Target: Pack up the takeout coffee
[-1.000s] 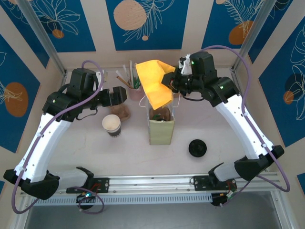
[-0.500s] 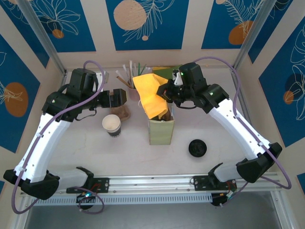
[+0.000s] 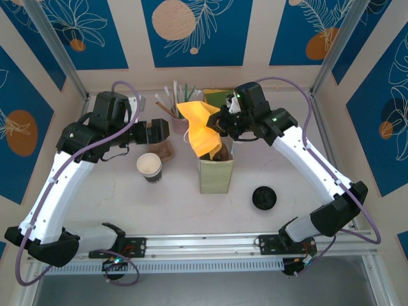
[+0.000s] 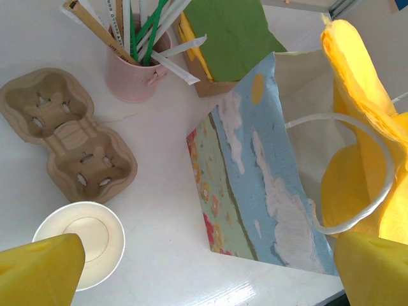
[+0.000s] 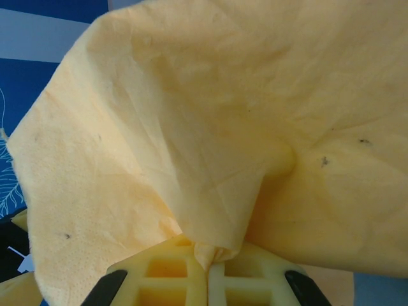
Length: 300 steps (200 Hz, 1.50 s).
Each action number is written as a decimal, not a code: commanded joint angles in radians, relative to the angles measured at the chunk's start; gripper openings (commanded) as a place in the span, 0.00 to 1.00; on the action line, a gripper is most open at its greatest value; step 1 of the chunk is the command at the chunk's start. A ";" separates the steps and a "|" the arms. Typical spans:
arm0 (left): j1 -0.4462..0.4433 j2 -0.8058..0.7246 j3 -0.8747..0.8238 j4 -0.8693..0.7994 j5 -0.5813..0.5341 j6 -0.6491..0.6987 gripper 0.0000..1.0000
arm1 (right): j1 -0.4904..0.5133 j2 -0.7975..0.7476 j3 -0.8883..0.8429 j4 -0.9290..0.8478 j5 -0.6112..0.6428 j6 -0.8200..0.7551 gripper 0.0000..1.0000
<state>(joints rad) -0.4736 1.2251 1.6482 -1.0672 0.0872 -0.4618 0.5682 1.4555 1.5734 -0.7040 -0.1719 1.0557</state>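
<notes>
Right claw (image 3: pixel 221 122) pinching yellow tissue (image 3: pixel 201 131) over paper bag (image 3: pixel 215 177), lidless cup (image 3: pixel 149 166) left, black lid (image 3: pixel 264 197) right

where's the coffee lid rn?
Top view: the black lid lies on the table, just right of the paper bag, with the open cup on the bag's left.

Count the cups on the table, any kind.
2. The white paper cup stands open, lidless, left of the bag; the pink cup of straws is at the back. Others could be hidden inside the bag or behind the yellow napkin.
</notes>
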 commanded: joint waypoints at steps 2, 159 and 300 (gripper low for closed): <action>-0.004 -0.003 0.017 -0.019 0.013 0.011 1.00 | -0.015 -0.002 -0.015 -0.025 -0.042 -0.013 0.00; -0.005 0.026 0.018 0.003 0.017 0.041 1.00 | -0.016 0.034 0.034 -0.080 -0.026 -0.040 0.32; -0.005 0.055 0.030 0.012 0.025 0.055 1.00 | -0.022 0.019 0.086 -0.144 0.046 -0.062 0.51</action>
<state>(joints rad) -0.4736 1.2686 1.6482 -1.0630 0.0898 -0.4351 0.5526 1.4872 1.6142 -0.8101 -0.1478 1.0203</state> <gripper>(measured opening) 0.998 0.507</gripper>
